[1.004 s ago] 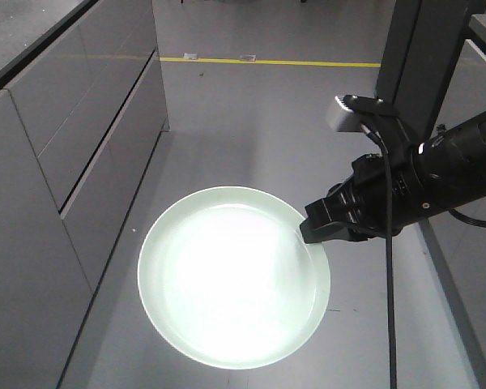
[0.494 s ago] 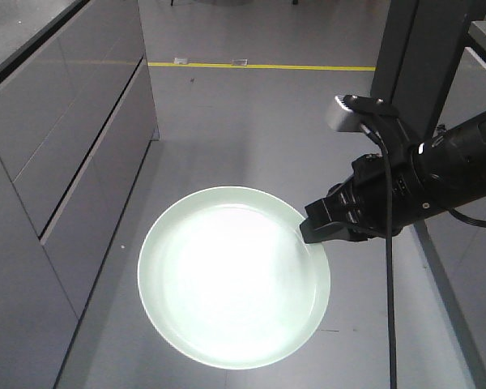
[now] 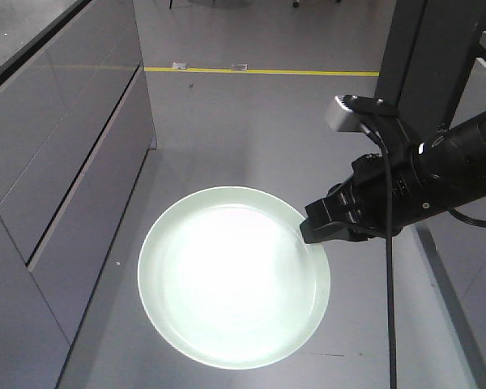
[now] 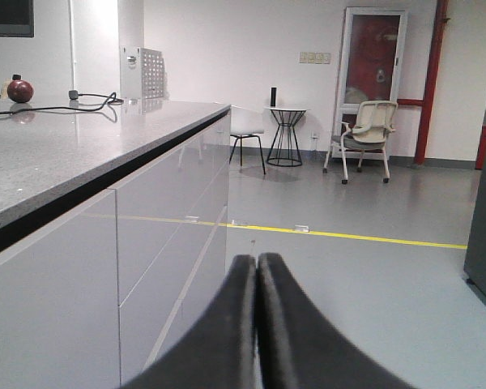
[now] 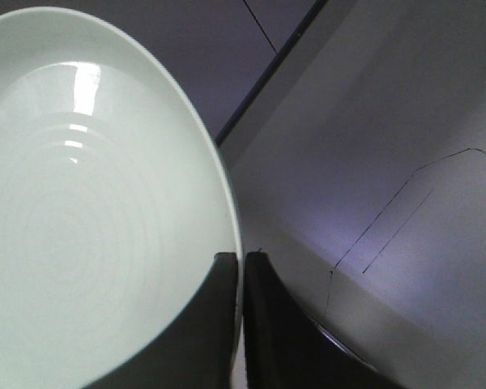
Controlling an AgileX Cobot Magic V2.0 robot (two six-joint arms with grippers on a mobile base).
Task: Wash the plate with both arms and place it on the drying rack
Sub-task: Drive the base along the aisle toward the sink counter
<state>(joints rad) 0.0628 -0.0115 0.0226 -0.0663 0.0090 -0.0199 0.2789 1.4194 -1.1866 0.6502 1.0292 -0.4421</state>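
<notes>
The pale mint-green plate [image 3: 233, 277] hangs tilted above the grey floor in the front view, lit bright in its middle. My right gripper [image 3: 311, 233] is shut on its right rim, and the black right arm [image 3: 437, 174] reaches in from the right. In the right wrist view the plate [image 5: 89, 219] fills the left side, its rim pinched between the gripper's [image 5: 241, 261] two dark fingers. My left gripper [image 4: 257, 261] is shut with nothing in it, pointing along the cabinet front. The drying rack is out of view.
Grey cabinet fronts [image 3: 57, 154] run along the left, under a speckled countertop [image 4: 57, 154]. A dark pillar [image 3: 425, 49] stands behind the right arm. A yellow floor line [image 3: 259, 71] crosses the back; chairs [image 4: 364, 138] and a small table [image 4: 285, 134] stand far off.
The plate and right arm hold the same spot in the front view. The cabinets and the yellow line have slid left and down, so the base is moving.
</notes>
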